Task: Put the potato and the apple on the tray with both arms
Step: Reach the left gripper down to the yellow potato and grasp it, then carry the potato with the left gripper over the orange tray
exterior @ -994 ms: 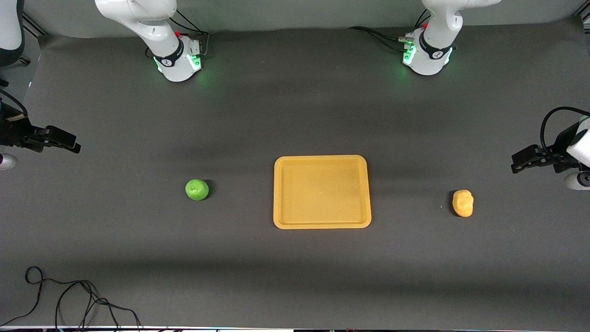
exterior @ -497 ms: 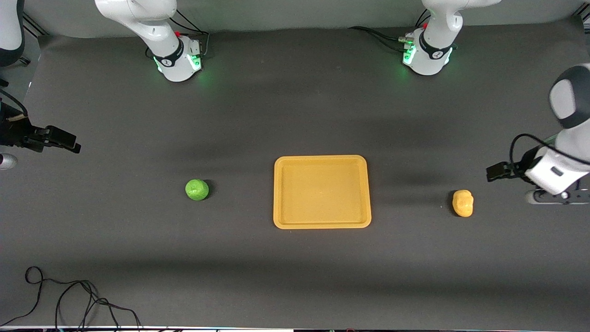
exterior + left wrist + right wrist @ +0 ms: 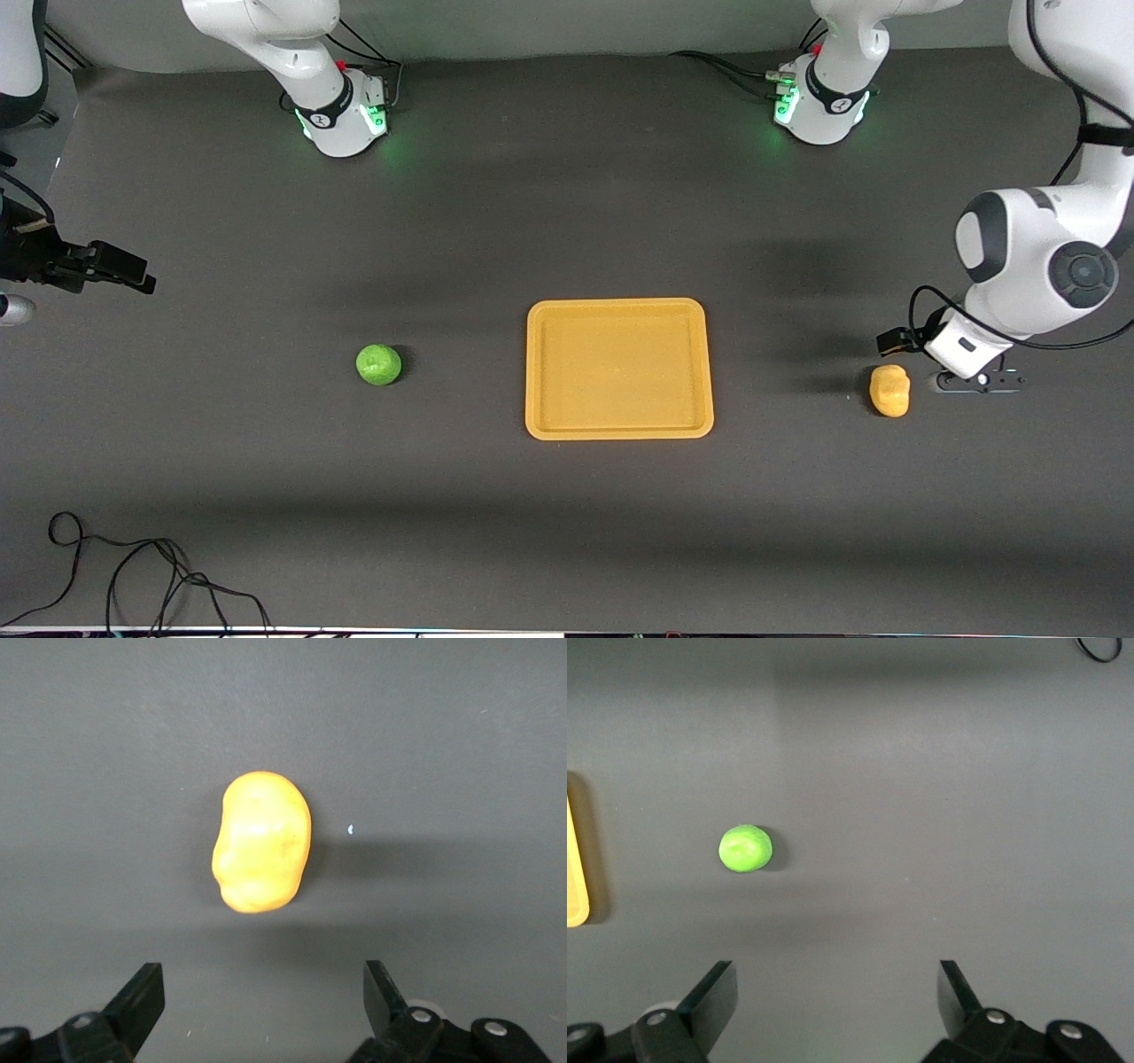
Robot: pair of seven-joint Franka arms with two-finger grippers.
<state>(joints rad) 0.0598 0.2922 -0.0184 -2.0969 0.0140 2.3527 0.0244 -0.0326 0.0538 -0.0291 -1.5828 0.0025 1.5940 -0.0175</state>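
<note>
Dark tabletop (image 3: 567, 532) carrying an empty orange-yellow tray (image 3: 619, 427) at its middle, placed between the two items so each arm can likely reach it with its own piece. Toward the right arm's end, green apple (image 3: 378, 364) resting apart from the tray, with the right gripper (image 3: 837, 997) waiting high at the tabletop's edge, fingers spread wide. Toward the left arm's end, yellow potato (image 3: 889, 390) lying free, left gripper (image 3: 266, 997) hovering close by it, fingers wide open and empty, apparently lined up for a grasp.
</note>
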